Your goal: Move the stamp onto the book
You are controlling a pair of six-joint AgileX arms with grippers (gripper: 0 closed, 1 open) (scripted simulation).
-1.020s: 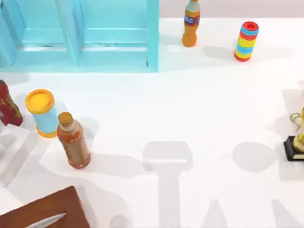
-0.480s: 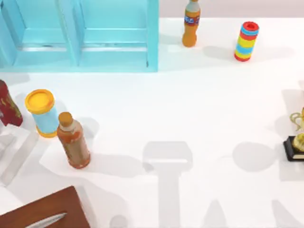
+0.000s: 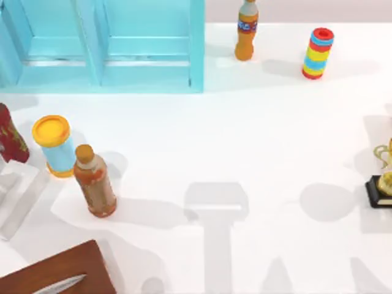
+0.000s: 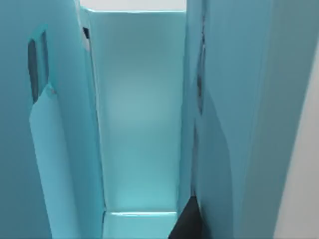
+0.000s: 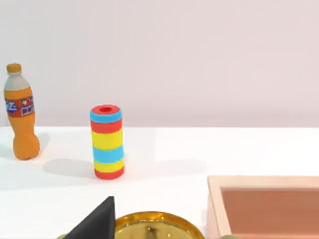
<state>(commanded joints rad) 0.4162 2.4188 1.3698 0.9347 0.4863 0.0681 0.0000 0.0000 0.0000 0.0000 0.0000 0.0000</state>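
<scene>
Item: white table (image 3: pixel 245 135), laid with distractors, some standing close together. At the far left a light cyan open-fronted cabinet (image 3: pixel 196 43) is set. To its right an orange soft-drink bottle with an orange cap (image 3: pixel 246 33) and a cylinder banded red, blue and yellow (image 3: pixel 318 53) are stood. Along the left side a dark red bottle with yellow marks (image 3: pixel 9 135), a pale blue can with a yellow lid (image 3: pixel 55 147) and a brown-orange bottle with an orange cap (image 3: pixel 95 180) are grouped near one another. A brown wooden board (image 3: pixel 61 272) carrying a silvery blade (image 3: pixel 58 283) is laid at the near left corner. A gold trophy on a black base (image 3: pixel 383 177) is stood at the right edge. The left pincer (image 4: pixel 187 221), seen as a dark wedge, is pointed into the cabinet's compartment; the right pincer (image 5: pixel 94 221), likewise a dark wedge, is held above the trophy's rim, beside a pale wooden tray (image 5: pixel 264 199). Whether either is released or clenched cannot be told. The place of the stamp, and of the book, cannot be told, so neither can its relation to either pincer. Both arms are judged parked, the transfer not yet begun.
</scene>
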